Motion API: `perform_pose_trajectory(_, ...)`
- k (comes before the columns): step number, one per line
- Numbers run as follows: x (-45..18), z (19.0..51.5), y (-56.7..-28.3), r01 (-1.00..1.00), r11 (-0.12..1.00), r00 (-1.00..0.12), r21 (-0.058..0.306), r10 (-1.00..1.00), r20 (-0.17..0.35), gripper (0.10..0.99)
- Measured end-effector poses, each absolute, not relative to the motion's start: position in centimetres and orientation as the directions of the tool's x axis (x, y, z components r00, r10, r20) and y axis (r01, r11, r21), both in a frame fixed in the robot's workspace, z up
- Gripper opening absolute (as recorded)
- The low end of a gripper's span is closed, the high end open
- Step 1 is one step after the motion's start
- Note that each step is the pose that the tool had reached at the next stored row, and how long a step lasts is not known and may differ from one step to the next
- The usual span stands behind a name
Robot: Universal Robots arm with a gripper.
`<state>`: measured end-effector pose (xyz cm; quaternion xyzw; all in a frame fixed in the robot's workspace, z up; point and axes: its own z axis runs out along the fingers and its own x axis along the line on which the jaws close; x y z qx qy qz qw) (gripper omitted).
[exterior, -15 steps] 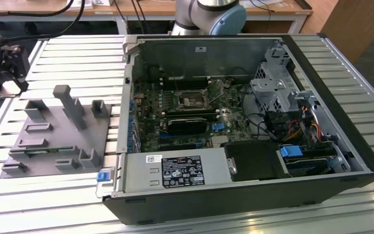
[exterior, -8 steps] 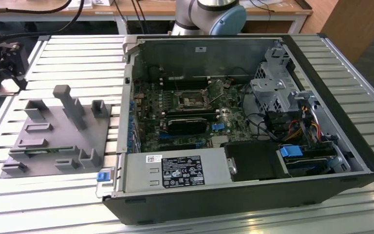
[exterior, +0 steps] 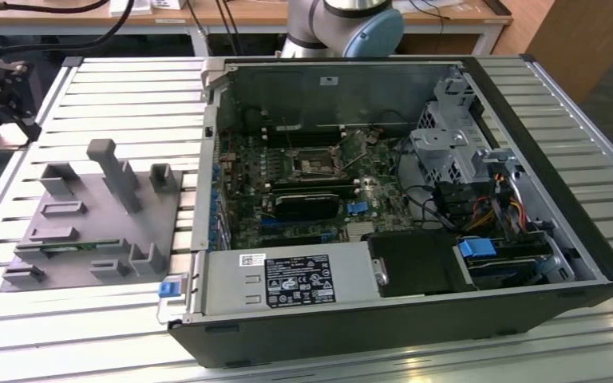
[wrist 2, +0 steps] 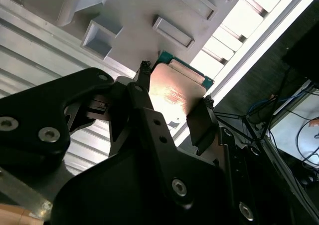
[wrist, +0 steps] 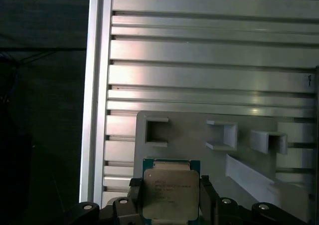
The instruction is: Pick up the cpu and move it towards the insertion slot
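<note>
My gripper [wrist: 171,201] is clamped on the cpu [wrist: 171,192] — a dark finger [wrist 2: 200,122] presses on each of two opposite edges, and the silver lid faces the camera in both wrist views. I hold the chip clear above the grey fixture plate [wrist: 194,145], which lies on the slatted aluminium table [wrist: 199,50]. The insertion slot [exterior: 315,163] sits in the upper middle of the exterior view, inside the open computer case [exterior: 392,335] — well apart from the fixture plate at that view's left.
</note>
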<state>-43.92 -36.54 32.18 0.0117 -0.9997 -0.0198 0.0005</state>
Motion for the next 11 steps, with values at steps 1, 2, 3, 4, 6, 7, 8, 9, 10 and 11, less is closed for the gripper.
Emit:
perform_pose_trajectory(1,-43.9,32.4,-36.5,-0.023,0.999,-1.0,0.04,-0.023,0.001,0.545)
perform_pose_trajectory(2,-43.9,32.6,-36.5,-0.023,0.999,-1.0,0.04,-0.023,0.0,0.545)
perform_pose_trajectory(3,-43.9,32.9,-36.5,-0.023,0.999,-1.0,0.04,-0.023,0.0,0.545)
perform_pose_trajectory(4,-43.9,33.1,-36.5,-0.023,0.999,-1.0,0.04,-0.023,0.001,0.545)
perform_pose_trajectory(6,-43.9,33.4,-36.5,-0.023,0.999,-1.0,0.04,-0.023,0.001,0.545)
perform_pose_trajectory(7,-43.9,33.6,-36.5,-0.023,0.999,-1.0,0.04,-0.023,0.001,0.545)
perform_pose_trajectory(8,-43.9,33.7,-36.5,-0.023,0.999,-1.0,0.04,-0.023,0.001,0.545)
perform_pose_trajectory(9,-43.9,33.9,-36.5,-0.023,0.999,-1.0,0.04,-0.023,0.001,0.545)
perform_pose_trajectory(10,-43.9,34.0,-36.5,-0.023,0.999,-1.0,0.04,-0.023,0.0,0.545)
perform_pose_trajectory(11,-43.9,34.1,-36.5,-0.023,0.999,-1.0,0.04,-0.023,0.001,0.545)
